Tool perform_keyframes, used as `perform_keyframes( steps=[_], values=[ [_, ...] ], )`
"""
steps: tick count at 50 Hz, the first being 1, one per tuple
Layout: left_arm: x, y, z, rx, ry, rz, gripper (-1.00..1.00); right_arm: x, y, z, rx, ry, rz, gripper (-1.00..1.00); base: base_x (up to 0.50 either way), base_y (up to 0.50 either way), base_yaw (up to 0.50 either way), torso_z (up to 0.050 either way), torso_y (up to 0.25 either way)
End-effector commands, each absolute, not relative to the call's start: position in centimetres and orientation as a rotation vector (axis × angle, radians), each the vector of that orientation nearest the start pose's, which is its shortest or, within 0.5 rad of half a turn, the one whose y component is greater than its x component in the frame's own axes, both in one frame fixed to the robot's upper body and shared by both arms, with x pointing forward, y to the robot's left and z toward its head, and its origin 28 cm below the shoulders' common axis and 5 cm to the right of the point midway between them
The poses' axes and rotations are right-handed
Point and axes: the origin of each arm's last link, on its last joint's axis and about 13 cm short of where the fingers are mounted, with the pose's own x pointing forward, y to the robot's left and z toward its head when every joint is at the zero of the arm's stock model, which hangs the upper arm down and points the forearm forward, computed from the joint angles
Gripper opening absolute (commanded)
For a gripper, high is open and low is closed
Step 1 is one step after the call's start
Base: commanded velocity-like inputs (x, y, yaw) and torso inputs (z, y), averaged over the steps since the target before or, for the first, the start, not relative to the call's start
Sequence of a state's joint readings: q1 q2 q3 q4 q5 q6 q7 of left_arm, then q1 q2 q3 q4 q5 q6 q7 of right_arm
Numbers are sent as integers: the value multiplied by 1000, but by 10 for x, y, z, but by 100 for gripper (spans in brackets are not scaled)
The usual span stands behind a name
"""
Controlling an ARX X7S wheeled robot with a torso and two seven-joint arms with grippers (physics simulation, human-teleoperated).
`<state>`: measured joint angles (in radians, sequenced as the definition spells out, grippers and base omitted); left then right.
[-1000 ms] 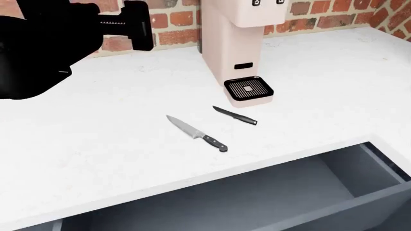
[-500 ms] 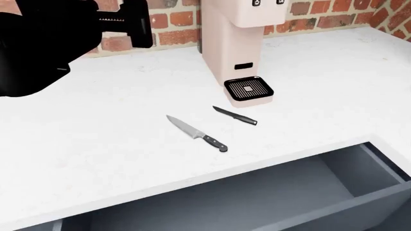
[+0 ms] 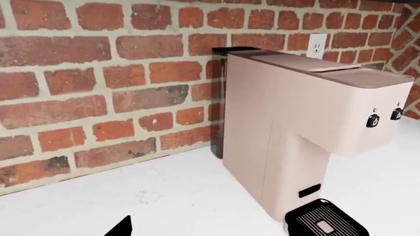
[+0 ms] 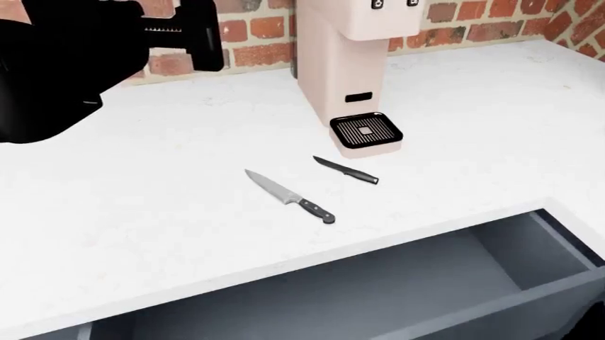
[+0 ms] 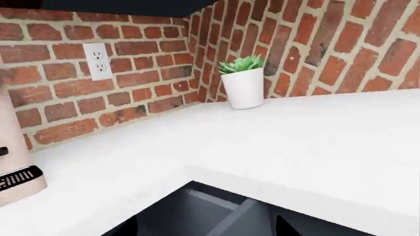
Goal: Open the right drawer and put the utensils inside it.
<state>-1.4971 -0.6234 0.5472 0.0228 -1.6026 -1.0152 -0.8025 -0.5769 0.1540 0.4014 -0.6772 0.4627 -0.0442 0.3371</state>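
The right drawer (image 4: 378, 290) is seen pulled open below the bench (image 4: 142, 205); the chef's knife (image 4: 288, 197) and paring knife (image 4: 346, 171) lie flat, near each other. The left claw (image 4: 194, 35) is held high, well apart; neither claw's state can be told. A flat blade could be skidded rather than gripped. The coffee machine (image 4: 350, 64) crowds the paring knife, while a potted plant (image 5: 244, 81) sits far off.

The left arm (image 4: 57, 64) is raised high, left of the coffee machine (image 4: 345, 64), its gripper (image 4: 198, 35) pointing at the brick wall (jaw state unclear); the right arm just shows at the bottom right corner.
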Motion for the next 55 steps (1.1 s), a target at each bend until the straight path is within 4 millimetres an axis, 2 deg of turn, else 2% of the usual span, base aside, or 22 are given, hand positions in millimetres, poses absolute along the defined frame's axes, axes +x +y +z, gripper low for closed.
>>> perform_keyframes(
  steps=[1, 5, 7, 9, 11, 12, 17, 20, 24, 25, 28, 29, 30, 31, 32, 33, 36, 39, 40, 42, 44, 55],
  values=[
    [284, 230, 360, -13, 70, -187, 100, 79, -164, 160, -42, -429, -407, 100, 0, 0, 0, 0, 0],
    [284, 229, 362, -11, 70, -190, 100, 78, -168, 178, -51, -433, -434, 100, 0, 0, 0, 0, 0],
    [284, 228, 362, -11, 68, -190, 100, 91, -173, 196, -71, -411, -492, 100, 0, 0, 0, 0, 0],
    [284, 229, 361, -12, 69, -191, 100, 103, -169, 209, -126, -423, -402, 100, 0, 0, 0, 0, 0],
    [286, 230, 360, -14, 72, -189, 100, 114, -167, 223, -195, -325, -381, 100, 0, 0, 0, 0, 0],
    [286, 230, 360, -14, 72, -188, 100, 116, -166, 226, -209, -300, -379, 100, 0, 0, 0, 0, 0],
    [286, 231, 358, -17, 75, -185, 100, 120, -165, 270, -207, -203, -277, 100, 0, 0, 0, 0, 0],
    [287, 231, 357, -17, 77, -186, 100, 117, -160, 274, -220, -112, -263, 100, 0, 0, 0, 0, 0],
    [288, 231, 357, -16, 80, -188, 100, 124, -169, 283, -267, -47, -202, 100, 0, 0, 0, 0, 0],
    [287, 231, 358, -17, 79, -189, 100, 125, -173, 282, -316, -8, -174, 100, 0, 0, 0, 0, 0],
    [287, 231, 358, -16, 78, -187, 100, 135, -182, 286, -230, 70, -96, 100, 0, 0, 0, 0, 0],
    [287, 231, 358, -16, 78, -187, 100, 137, -186, 286, -235, 128, -12, 100, 0, 0, 0, 0, 0],
    [287, 231, 357, -14, 80, -186, 100, 137, -214, 271, -64, 350, -264, 100, 0, 0, 0, 0, 0],
    [287, 231, 357, -15, 81, -186, 100, 138, -233, 244, -5, 459, -353, 100, 0, 0, 0, 0, 0],
    [287, 232, 358, -15, 81, -184, 100, 131, -224, 221, 113, 649, -273, 100, 0, 0, 0, 0, 0],
    [287, 232, 358, -15, 80, -184, 100, 136, -216, 213, 64, 710, -187, 100, 0, 0, 0, 0, 0],
    [287, 232, 359, -14, 79, -180, 100, 171, -197, 213, -2, 760, 6, 100, 0, 0, 0, 0, 0],
    [289, 232, 357, -17, 81, -180, 100, 198, -173, 232, -198, 748, 155, 100, 0, 0, 0, 0, 0],
    [290, 232, 356, -16, 83, -180, 100, 205, -168, 247, -252, 698, 167, 100, 0, 0, 0, 0, 0],
    [290, 232, 355, -17, 86, -178, 100, 213, -169, 307, -270, 441, 138, 100, 0, 0, 0, 0, 0],
    [291, 232, 355, -16, 87, -179, 100, 202, -169, 368, -295, 176, 103, 100, 0, 0, 0, 0, 0],
    [293, 232, 354, -15, 90, -177, 100, 218, -155, 400, -374, 136, 196, 100, 0, 0, 0, 0, 0]
  ],
)
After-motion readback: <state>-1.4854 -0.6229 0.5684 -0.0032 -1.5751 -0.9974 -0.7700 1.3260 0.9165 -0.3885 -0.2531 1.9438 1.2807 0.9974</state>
